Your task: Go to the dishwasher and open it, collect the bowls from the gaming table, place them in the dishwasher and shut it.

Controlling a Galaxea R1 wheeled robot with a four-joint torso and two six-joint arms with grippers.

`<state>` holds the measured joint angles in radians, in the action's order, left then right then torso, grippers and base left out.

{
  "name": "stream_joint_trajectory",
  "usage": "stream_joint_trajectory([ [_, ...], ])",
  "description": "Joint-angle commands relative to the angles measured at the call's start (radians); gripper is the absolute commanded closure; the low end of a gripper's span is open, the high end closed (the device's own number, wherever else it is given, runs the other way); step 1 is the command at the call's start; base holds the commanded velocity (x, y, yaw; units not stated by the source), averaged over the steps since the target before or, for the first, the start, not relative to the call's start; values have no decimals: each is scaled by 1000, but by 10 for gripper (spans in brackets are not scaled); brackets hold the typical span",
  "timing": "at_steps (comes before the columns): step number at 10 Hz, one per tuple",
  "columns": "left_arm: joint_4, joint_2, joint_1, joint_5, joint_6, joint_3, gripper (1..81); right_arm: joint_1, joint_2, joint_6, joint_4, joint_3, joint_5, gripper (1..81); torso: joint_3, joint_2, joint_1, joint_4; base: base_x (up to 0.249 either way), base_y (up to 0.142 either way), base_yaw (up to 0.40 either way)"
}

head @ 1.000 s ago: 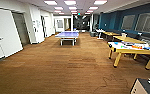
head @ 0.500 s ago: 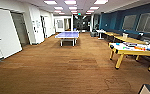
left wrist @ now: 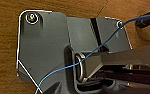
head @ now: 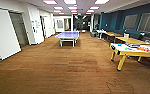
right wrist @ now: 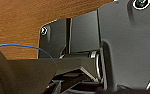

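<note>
Best to roll slow and straight over the wood floor (head: 66, 67), keeping off the yellow bench (head: 131, 51). Gripper state: cannot tell.

Ahead of you: wooden floor (head: 66, 67), one long open run. Standing on it, far down the room, a blue table-tennis table (head: 67, 35). Right of that table and nearer you, the gaming table (head: 133, 51), white-topped on yellow-wood legs, carries small colourful items, too blurred to identify.
</note>
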<state>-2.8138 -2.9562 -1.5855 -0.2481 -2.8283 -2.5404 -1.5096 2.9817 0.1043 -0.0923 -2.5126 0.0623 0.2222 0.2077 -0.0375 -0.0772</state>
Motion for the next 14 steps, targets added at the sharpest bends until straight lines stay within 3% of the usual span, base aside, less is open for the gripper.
stream_joint_trajectory([
  [1,-66,2,35,-73,-52,6,10,53,1,-5,-7,6,-44,10,0,0,0,0,197,0,0],
  [14,-66,-6,37,-69,-52,6,10,54,13,-5,-7,-26,-42,10,0,0,0,0,223,0,0],
])
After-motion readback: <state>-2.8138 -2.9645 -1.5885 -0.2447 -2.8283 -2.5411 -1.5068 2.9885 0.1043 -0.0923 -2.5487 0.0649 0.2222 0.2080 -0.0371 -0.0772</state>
